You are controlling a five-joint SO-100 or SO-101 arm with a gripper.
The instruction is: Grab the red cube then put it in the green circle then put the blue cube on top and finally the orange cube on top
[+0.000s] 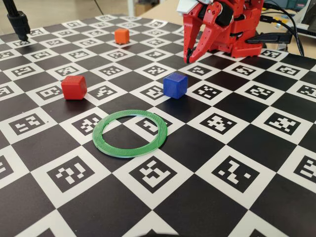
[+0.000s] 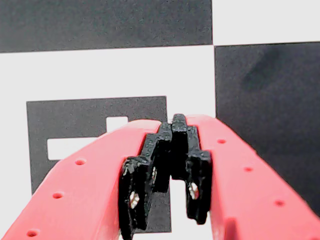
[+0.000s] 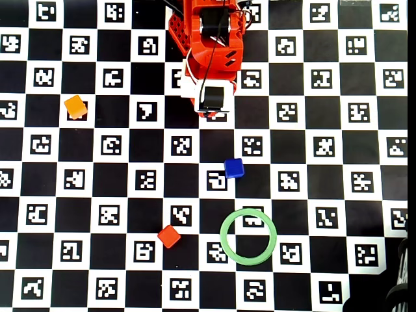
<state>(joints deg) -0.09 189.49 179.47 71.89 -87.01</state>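
Observation:
The red cube (image 1: 74, 87) (image 3: 169, 236) sits on the checkered marker board, left of the green circle (image 1: 129, 152) (image 3: 223, 237), which lies flat with nothing inside it. The blue cube (image 1: 175, 85) (image 3: 234, 168) stands just behind the ring, toward the arm. Far off at the back left rests the orange cube (image 1: 121, 35) (image 3: 75, 106). My red gripper (image 1: 188, 58) (image 2: 177, 122) hangs near the arm's base, tips pointing down just above the board, behind the blue cube. Its black-padded fingers meet at the tips with nothing between them. In the wrist view no cube shows, only board squares.
The red arm's base (image 1: 242, 29) (image 3: 211, 39) stands at the board's back edge. A black stand (image 1: 19, 24) rises at the back left corner in the fixed view, and cables (image 1: 291, 24) run at the back right. A dark object (image 3: 396, 296) sits at the overhead view's bottom right corner.

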